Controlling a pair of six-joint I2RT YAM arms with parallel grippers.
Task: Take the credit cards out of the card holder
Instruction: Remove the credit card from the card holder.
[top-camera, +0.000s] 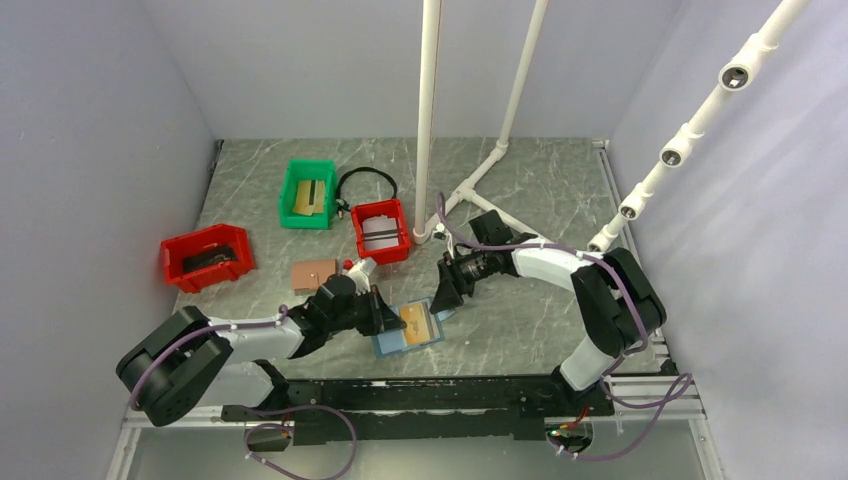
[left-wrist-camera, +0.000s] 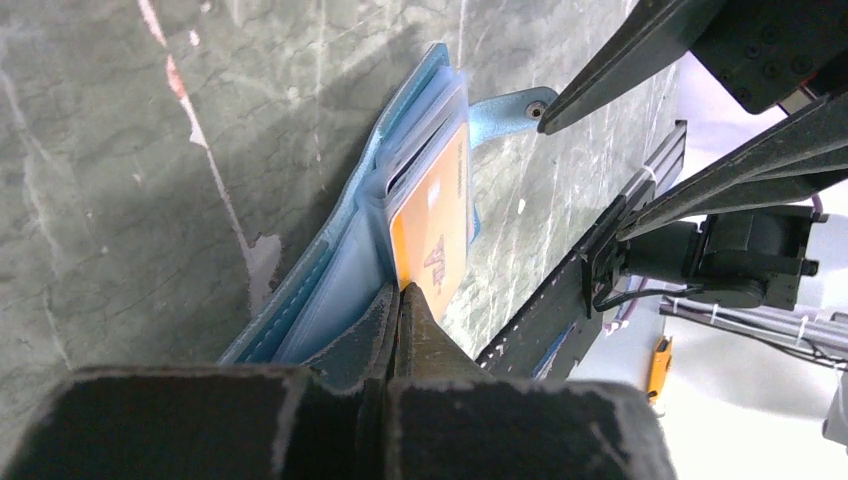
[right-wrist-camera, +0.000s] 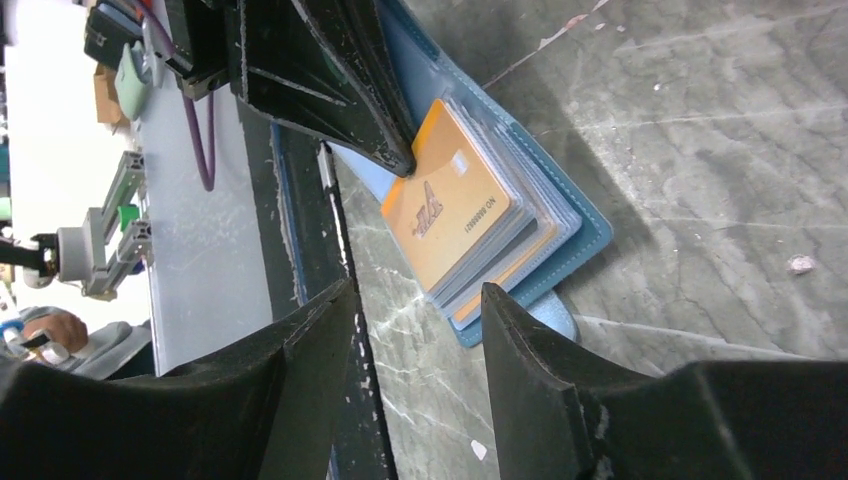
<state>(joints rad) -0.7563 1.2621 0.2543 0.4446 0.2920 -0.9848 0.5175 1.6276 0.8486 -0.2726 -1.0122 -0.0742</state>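
Your left gripper (left-wrist-camera: 403, 300) has its fingers pressed together, tips down on the open blue card holder (left-wrist-camera: 325, 295) at a corner of the credit cards (right-wrist-camera: 455, 215), which are stacked inside with an orange one on top. Your right gripper (right-wrist-camera: 418, 295) stands apart and empty, just beside the holder's snap-tab side. The holder lies midway along the table's (top-camera: 520, 180) near edge.

The top credit card (right-wrist-camera: 455, 215) carries a dark stylised emblem and a printed line starting "NO"; the digits after it are too small to read.
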